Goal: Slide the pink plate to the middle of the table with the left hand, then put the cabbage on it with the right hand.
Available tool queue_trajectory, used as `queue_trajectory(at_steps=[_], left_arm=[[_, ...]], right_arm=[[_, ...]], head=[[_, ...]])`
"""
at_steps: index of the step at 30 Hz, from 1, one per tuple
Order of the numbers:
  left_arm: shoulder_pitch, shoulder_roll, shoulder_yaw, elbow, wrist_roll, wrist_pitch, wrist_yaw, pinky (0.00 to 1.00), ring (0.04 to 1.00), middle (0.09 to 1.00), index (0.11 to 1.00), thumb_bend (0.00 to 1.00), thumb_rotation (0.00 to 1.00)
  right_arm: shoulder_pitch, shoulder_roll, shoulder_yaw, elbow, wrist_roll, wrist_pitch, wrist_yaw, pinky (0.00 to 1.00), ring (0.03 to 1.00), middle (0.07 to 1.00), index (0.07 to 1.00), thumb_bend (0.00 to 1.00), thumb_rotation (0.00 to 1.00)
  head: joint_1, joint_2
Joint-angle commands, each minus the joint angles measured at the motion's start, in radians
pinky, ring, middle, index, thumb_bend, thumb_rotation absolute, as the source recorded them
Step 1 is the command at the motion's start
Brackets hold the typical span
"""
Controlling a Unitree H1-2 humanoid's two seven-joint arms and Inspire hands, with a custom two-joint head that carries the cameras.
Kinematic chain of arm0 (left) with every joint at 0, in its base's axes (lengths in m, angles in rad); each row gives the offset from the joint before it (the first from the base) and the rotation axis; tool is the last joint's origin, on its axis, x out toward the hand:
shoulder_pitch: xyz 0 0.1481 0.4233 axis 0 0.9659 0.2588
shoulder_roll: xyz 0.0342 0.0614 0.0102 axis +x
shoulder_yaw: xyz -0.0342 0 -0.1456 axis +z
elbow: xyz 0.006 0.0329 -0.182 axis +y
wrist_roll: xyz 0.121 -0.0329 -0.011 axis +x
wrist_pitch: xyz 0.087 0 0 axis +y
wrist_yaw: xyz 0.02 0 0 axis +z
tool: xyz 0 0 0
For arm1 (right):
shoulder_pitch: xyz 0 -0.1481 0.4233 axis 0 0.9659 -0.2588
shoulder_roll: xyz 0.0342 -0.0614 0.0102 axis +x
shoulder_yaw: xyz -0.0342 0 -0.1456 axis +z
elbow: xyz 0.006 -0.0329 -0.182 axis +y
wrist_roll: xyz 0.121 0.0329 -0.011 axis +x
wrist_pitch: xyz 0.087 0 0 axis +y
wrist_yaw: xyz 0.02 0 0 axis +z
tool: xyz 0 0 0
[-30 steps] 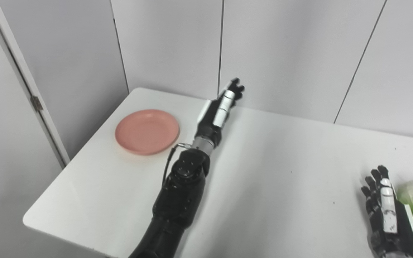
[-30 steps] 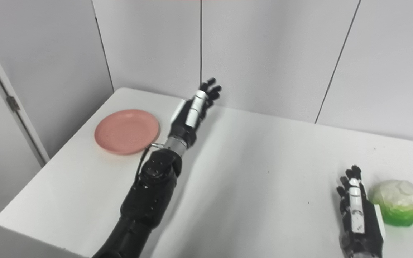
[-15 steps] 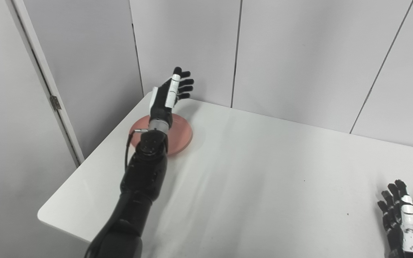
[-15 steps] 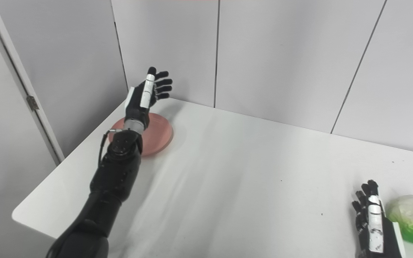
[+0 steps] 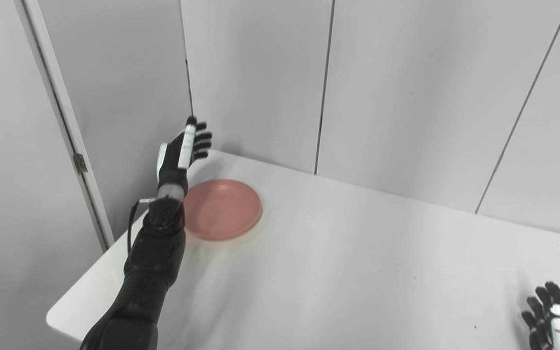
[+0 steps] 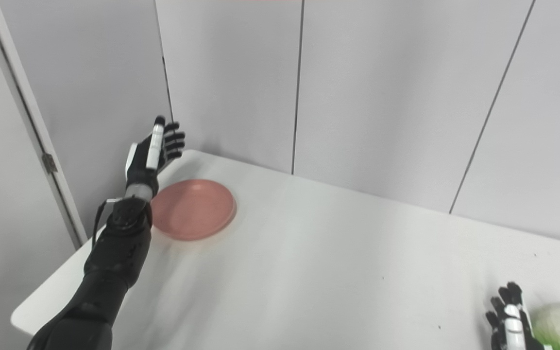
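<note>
The pink plate [image 5: 222,209] lies flat near the table's far left corner. My left hand [image 5: 181,151] is open and empty, raised above the table's left edge, just left of and beyond the plate, not touching it. The green and white cabbage [image 6: 559,323] sits at the near right of the table, cut off by the picture's edge. My right hand [image 6: 509,321] is open, its back toward the cabbage, right beside it on its left. Only its fingers [image 5: 549,316] show.
The white table [image 5: 338,272] stretches between the plate and the cabbage. Grey wall panels [image 5: 406,87] stand close behind it. A door frame with a hinge [image 5: 80,163] is just left of the table's left edge.
My left hand has swung from right of the plate, over it, to its left side. The camera has shifted, so the right hand and cabbage sit lower in view.
</note>
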Motion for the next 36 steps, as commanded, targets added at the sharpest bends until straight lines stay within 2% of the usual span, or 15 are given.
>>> queue_trajectory(at_steps=[1, 8, 15, 19, 24, 30, 36], left_arm=[[-0.065, 0.042, 0.002, 0.009, 0.006, -0.066, 0.026, 0.73, 0.726, 0.726, 0.728, 0.80, 1.00], [-0.054, 0.070, -0.025, 0.094, 0.030, -0.109, 0.048, 0.77, 0.753, 0.749, 0.745, 0.80, 1.00], [-0.027, 0.069, -0.009, 0.094, 0.013, -0.085, 0.061, 0.77, 0.769, 0.763, 0.750, 0.81, 1.00], [-0.012, 0.068, -0.012, 0.088, 0.026, -0.074, 0.070, 0.77, 0.785, 0.774, 0.758, 0.79, 1.00], [-0.010, 0.056, -0.015, 0.112, 0.026, -0.087, 0.091, 0.80, 0.793, 0.786, 0.767, 0.79, 1.00], [0.002, 0.045, -0.017, 0.114, 0.017, -0.089, 0.089, 0.81, 0.813, 0.805, 0.776, 0.74, 1.00], [0.019, 0.035, -0.025, 0.119, 0.006, -0.081, 0.063, 0.82, 0.806, 0.801, 0.780, 0.76, 1.00]], right_arm=[[-0.026, -0.002, -0.001, -0.039, 0.007, -0.002, 0.000, 1.00, 1.000, 1.000, 1.000, 0.50, 0.90], [-0.021, 0.001, -0.003, -0.048, 0.005, -0.005, -0.005, 1.00, 1.000, 1.000, 1.000, 0.50, 0.91], [-0.021, 0.003, -0.005, -0.052, 0.008, 0.003, -0.013, 1.00, 1.000, 1.000, 1.000, 0.53, 0.89], [-0.017, 0.001, -0.003, -0.066, 0.012, 0.017, -0.016, 1.00, 1.000, 1.000, 1.000, 0.52, 0.89], [-0.016, -0.001, -0.003, -0.070, 0.005, 0.017, -0.022, 1.00, 1.000, 1.000, 1.000, 0.53, 0.89], [-0.015, -0.008, -0.003, -0.071, 0.008, 0.012, -0.015, 1.00, 1.000, 1.000, 1.000, 0.52, 0.88], [-0.007, -0.008, -0.003, -0.096, 0.005, 0.030, -0.019, 1.00, 1.000, 1.000, 1.000, 0.55, 0.89]], head=[[0.001, -0.001], [0.012, -0.006], [0.019, -0.004], [0.023, -0.002], [0.029, 0.007], [0.032, 0.013], [0.037, 0.026]])
